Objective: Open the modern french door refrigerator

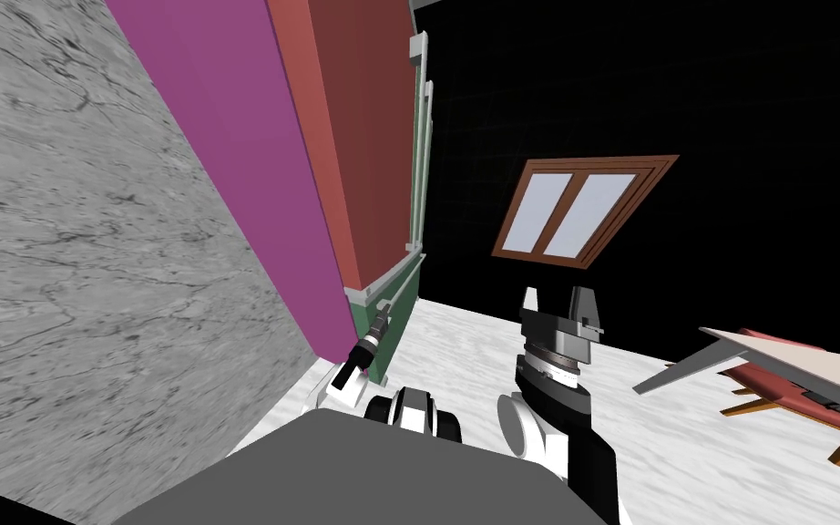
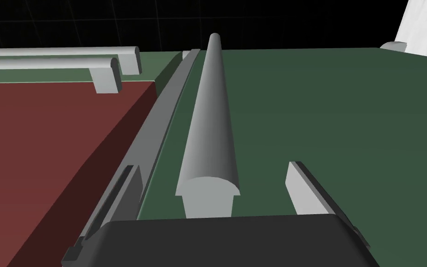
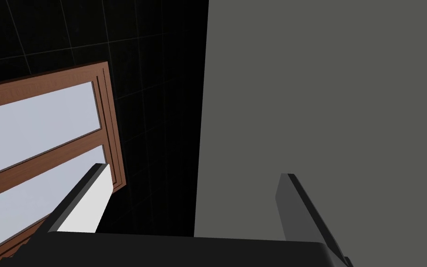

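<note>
Left gripper is wide, fingers straddling the grey drawer handle near its end, not clamped. Refrigerator is close ahead, to my left. Risks: if I pull unclamped, the bar slips out. This bar also sits on the green drawer, not the red door. Count: three handles, this one plus two door handles. Right gripper is wide, idle.

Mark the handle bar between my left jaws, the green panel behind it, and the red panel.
grey handle bar [image 2: 210,116]: left wrist view, middle of its rounded face.
green panel [image 2: 328,106]: left wrist view, bare face beside the bar.
red panel [image 2: 46,139]: left wrist view, its flat front.
</note>
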